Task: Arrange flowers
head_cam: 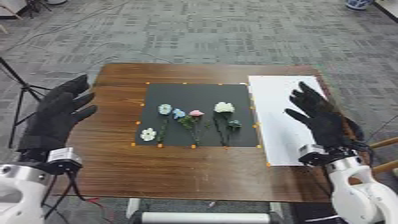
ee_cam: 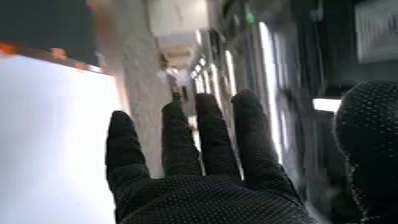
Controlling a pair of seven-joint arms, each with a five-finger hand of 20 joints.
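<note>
In the head view my left hand (head_cam: 59, 114) is over the table's left edge, fingers half bent, well left of the flowers. My right hand (head_cam: 322, 121) is above the white board, with its fingers extended and nothing held. The right wrist view shows the same right hand (ee_cam: 209, 197) with straight, spread fingers. On the dark mat lie a blue flower (head_cam: 165, 109), a light-blue flower (head_cam: 179, 113), a pink flower (head_cam: 196, 113), a large white flower (head_cam: 224, 107), a small blue-green flower (head_cam: 234, 123) and a small white flower (head_cam: 148, 134), several with green stems.
The dark mat (head_cam: 191, 92), marked with orange tabs along its edges, lies mid-table. A white board (head_cam: 280, 107) lies to its right. The brown table (head_cam: 191, 175) extends in front of them. A black tripod (head_cam: 19, 95) stands beyond the table's left edge.
</note>
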